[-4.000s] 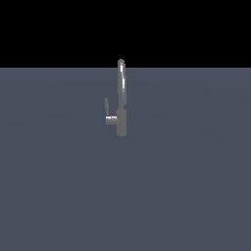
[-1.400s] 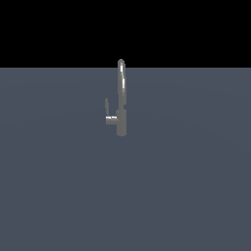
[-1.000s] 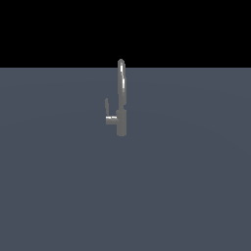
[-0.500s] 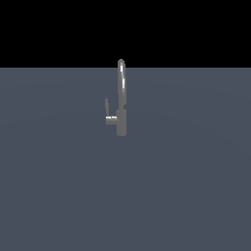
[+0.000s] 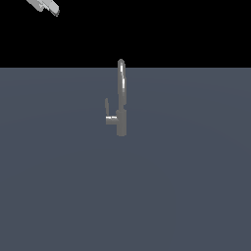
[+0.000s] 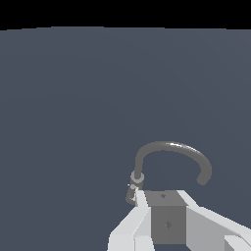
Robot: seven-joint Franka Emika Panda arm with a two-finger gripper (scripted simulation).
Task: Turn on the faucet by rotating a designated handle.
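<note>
Your faucet (image 5: 121, 100) stands upright near the centre of the exterior frame, a little above the middle, on the grey counter (image 5: 186, 186), its side lever (image 5: 107, 109) pointing up on the exterior view's left. Your end effector (image 5: 45, 6) just peeks in at the upper left corner, well apart from it. Whether it's clenched or released, you cannot tell.
</note>
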